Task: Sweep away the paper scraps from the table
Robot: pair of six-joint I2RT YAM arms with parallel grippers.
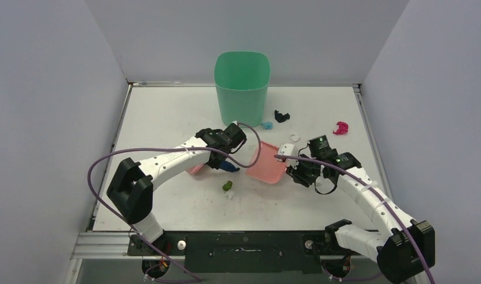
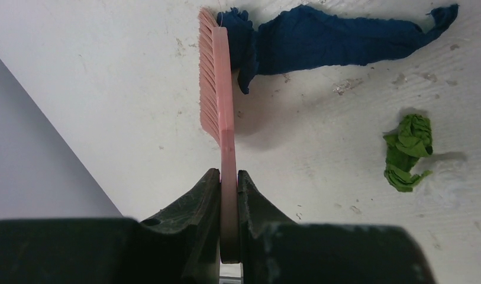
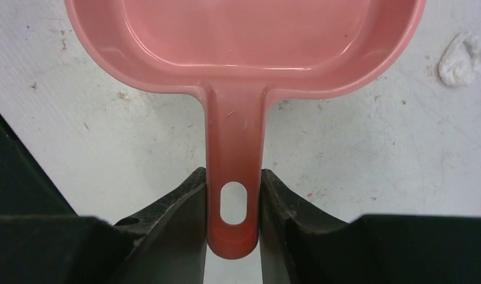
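Observation:
My left gripper [image 1: 218,158] is shut on the handle of the pink hand brush [image 2: 217,89], held on edge over the table [image 1: 167,118]. A long dark blue paper scrap [image 2: 332,41] lies against the bristle end and also shows in the top view [image 1: 229,168]. A green scrap [image 2: 408,152] lies nearby, with a small white bit [image 1: 231,194] beside it. My right gripper [image 1: 294,167] is shut on the handle of the pink dustpan [image 3: 244,35], which is empty and held up over the table [image 3: 78,148]. Light blue [image 1: 267,125], black [image 1: 281,116], white [image 1: 294,137] and magenta [image 1: 341,128] scraps lie behind the dustpan.
A tall green bin [image 1: 242,86] stands at the back middle of the table. Grey walls close in the left, back and right. Metal rails run along the table edges. Purple cables loop from both arms. A white scrap [image 3: 461,52] lies right of the dustpan in the right wrist view.

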